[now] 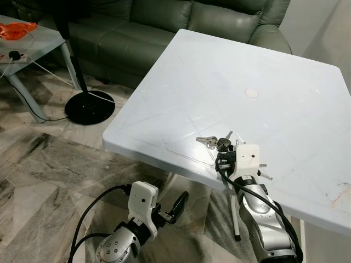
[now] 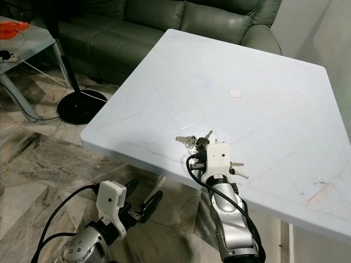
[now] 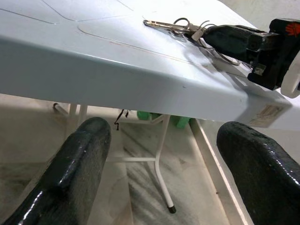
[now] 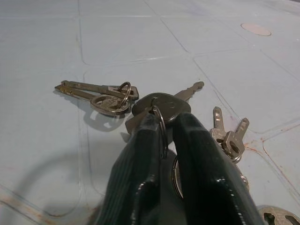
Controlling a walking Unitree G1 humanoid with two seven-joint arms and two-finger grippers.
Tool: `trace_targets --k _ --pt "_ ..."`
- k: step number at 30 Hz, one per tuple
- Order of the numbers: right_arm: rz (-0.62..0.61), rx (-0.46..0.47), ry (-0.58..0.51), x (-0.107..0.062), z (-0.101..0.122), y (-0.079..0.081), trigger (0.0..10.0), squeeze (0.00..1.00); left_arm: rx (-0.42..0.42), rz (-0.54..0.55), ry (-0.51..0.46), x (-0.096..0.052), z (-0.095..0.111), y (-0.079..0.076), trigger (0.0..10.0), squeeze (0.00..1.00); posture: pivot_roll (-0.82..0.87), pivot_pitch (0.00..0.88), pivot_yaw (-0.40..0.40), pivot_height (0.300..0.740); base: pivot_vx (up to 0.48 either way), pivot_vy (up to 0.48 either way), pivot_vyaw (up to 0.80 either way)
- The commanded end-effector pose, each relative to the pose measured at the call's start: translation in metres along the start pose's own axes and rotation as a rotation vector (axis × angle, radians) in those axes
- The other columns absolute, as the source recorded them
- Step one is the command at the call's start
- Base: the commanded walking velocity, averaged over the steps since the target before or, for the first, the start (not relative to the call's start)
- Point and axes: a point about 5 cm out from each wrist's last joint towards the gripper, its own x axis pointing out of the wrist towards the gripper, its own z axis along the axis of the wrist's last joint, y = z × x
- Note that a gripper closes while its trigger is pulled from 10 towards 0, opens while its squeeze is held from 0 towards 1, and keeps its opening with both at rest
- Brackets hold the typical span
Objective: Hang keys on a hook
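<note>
The right gripper (image 4: 161,133) is pinching the ring of the keys (image 4: 154,105) lying near the front edge of the table (image 1: 274,71), so it is worth lifting straight and slowly to keep the ring from slipping, while the left gripper (image 3: 159,154), fingers wide, is hanging below.

keys (image 1: 215,142) on table (image 1: 285,104) near front edge, sofa (image 1: 164,27) apparently behind
</note>
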Motion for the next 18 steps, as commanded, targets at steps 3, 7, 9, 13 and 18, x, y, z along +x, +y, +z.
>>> trace_targets --k 3,7,9,13,18 --pt "-0.018 -0.002 -0.005 -0.0023 -0.0010 -0.0061 0.0 0.00 0.005 -0.010 0.011 0.0001 -0.0010 -0.0042 10.0 0.00 0.03 0.207 -0.105 0.740 0.000 0.000 0.00" --pt "-0.017 -0.001 -0.006 -0.0026 -0.0010 -0.0070 0.0 0.00 0.004 -0.009 0.012 0.0000 -0.0013 -0.0042 10.0 0.00 0.03 0.204 -0.105 0.740 0.000 0.000 0.00" --pt "-0.006 0.005 -0.034 -0.0036 0.0017 -0.0067 0.0 0.00 0.004 -0.009 0.011 0.0004 -0.0013 -0.0042 10.0 0.00 0.03 0.204 -0.105 0.740 0.000 0.000 0.00" --pt "-0.003 0.033 -0.025 -0.0028 0.0013 -0.0067 0.0 0.00 0.006 -0.006 0.007 0.0016 -0.0004 -0.0032 10.0 0.00 0.03 0.197 -0.105 0.740 0.000 0.000 0.00" --pt "-0.035 -0.009 -0.059 -0.0012 0.0051 -0.0124 1.3 0.00 0.014 0.009 -0.009 0.0051 0.0025 0.0004 10.0 0.00 0.04 0.182 -0.106 0.740 0.000 0.000 0.00"
